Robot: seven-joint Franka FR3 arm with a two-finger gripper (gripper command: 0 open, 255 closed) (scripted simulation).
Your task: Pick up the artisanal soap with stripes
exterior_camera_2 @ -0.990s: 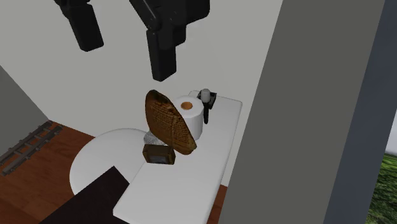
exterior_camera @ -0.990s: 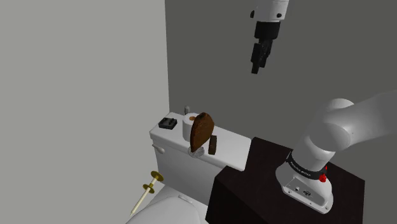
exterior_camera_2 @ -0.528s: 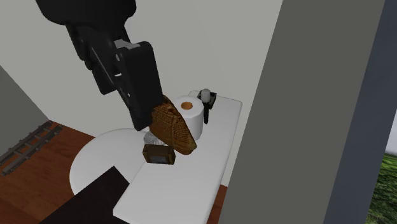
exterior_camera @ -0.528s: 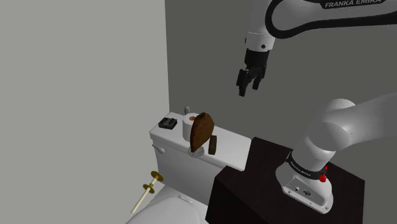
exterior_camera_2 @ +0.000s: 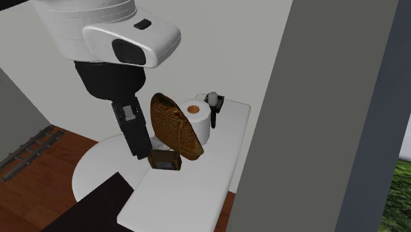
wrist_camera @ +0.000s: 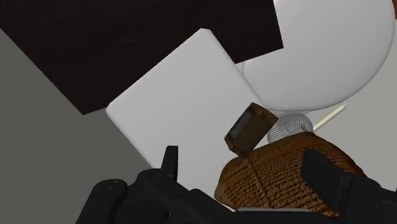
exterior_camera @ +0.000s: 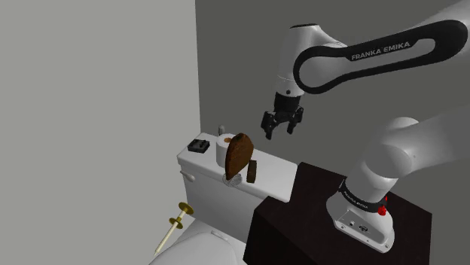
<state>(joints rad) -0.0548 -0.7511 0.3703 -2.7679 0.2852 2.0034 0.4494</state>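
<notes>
Open hand [exterior_camera: 280,129] hovers, seemingly clear, above soap [exterior_camera: 251,172] at tank [exterior_camera: 215,192] edge.

Gripper [exterior_camera: 279,133]: we see it black all over.
Arm [exterior_camera: 361,53]: white shell, with a black band that carries white lettering.
Soap block [wrist_camera: 249,129]: we find it dark brown, with one face duller and greyer.
Oval slab [exterior_camera_2: 174,125]: warm orange-brown, scored with rows of darker lines.
Paper roll [exterior_camera_2: 199,122]: white, with an orange core.
Toilet tank [exterior_camera: 197,172]: plain white.
Stand [exterior_camera: 297,222]: we read it as near-black brown with faint grain.
Floor [exterior_camera_2: 39,178]: red-brown boards.
Rod [exterior_camera: 172,229]: pale gold.
</notes>
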